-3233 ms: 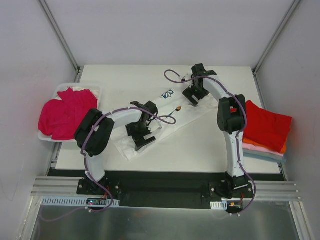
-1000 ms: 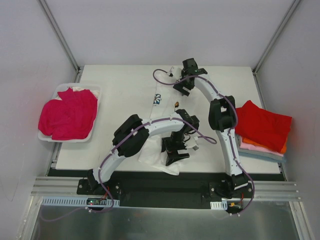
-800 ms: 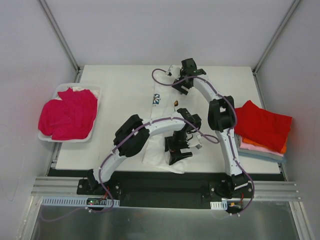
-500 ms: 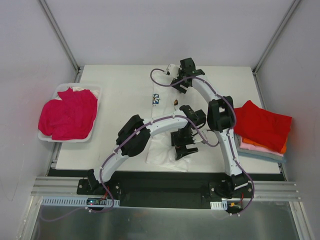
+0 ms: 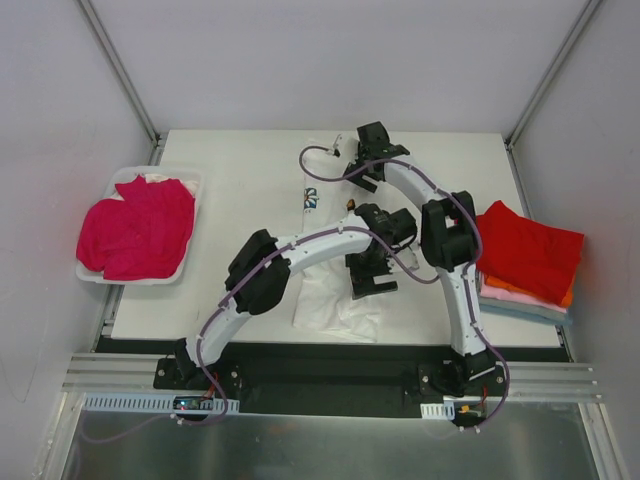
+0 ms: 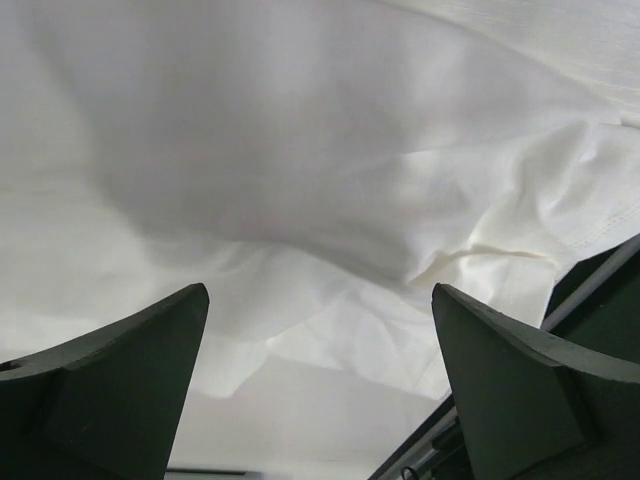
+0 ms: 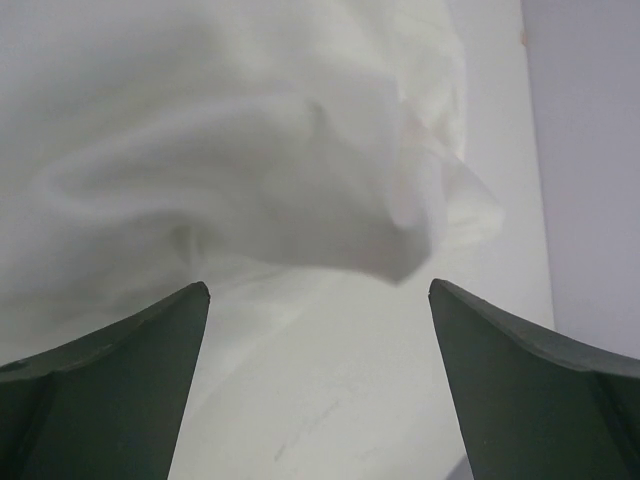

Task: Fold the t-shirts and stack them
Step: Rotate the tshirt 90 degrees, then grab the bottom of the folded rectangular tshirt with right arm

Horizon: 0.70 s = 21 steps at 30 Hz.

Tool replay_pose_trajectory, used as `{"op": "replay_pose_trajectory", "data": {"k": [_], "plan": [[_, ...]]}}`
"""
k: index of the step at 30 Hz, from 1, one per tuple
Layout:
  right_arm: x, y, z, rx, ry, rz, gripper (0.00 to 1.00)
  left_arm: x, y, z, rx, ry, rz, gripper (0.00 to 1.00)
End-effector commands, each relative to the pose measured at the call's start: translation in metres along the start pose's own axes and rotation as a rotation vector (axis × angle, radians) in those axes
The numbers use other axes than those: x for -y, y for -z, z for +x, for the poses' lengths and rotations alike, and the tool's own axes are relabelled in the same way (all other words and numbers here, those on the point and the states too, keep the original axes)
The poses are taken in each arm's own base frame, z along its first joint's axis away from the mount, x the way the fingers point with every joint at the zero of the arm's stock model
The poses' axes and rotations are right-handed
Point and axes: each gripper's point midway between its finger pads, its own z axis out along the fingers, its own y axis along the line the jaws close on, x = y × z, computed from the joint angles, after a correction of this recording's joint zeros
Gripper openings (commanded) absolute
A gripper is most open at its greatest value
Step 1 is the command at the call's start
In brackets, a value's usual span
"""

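Observation:
A white t-shirt (image 5: 328, 305) lies lengthwise mid-table, its blue print (image 5: 309, 198) showing near the far end. My left gripper (image 5: 372, 284) is open over the shirt's near right part; in the left wrist view its fingers (image 6: 120, 380) stand wide with rumpled white cloth (image 6: 300, 180) beyond them and nothing held. My right gripper (image 5: 363, 174) is open at the shirt's far end. Its wrist view shows a loose fold of white cloth (image 7: 250, 180) ahead of empty fingers (image 7: 520, 370). A magenta t-shirt (image 5: 135, 225) fills the tray. Red (image 5: 525, 245), orange (image 5: 566, 297), pink (image 5: 505, 293) and light-blue (image 5: 535, 311) t-shirts sit stacked at the right.
The white tray (image 5: 187, 177) stands at the table's left edge. The folded stack overhangs the right edge. Purple cables (image 5: 318, 160) loop beside both arms. The black front rail (image 5: 330, 358) runs just past the shirt's near end.
The white shirt has swung from diagonal to lengthwise. My left gripper slid right and a little back over its near end. My right gripper shifted slightly left at the far end.

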Motion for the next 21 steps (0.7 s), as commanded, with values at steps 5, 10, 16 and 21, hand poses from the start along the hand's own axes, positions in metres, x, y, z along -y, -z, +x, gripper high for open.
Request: {"op": "replay_pose_trajectory", "data": {"k": [5, 10, 16, 21], "plan": [[0.083, 0.135, -0.017, 0.062, -0.087, 0.289, 0.97, -0.033, 0.102, -0.015, 0.187, -0.038, -0.317, 0.96], [0.082, 0.185, -0.006, 0.029, -0.075, 0.307, 0.96, -0.038, 0.122, -0.003, 0.197, -0.038, -0.392, 0.97], [0.031, 0.216, 0.038, -0.057, -0.054, 0.243, 0.96, -0.047, 0.132, 0.035, 0.202, -0.086, -0.515, 0.99], [-0.001, 0.256, 0.080, -0.089, -0.101, 0.202, 0.96, -0.043, 0.133, 0.077, 0.223, -0.049, -0.519, 0.99]]}}
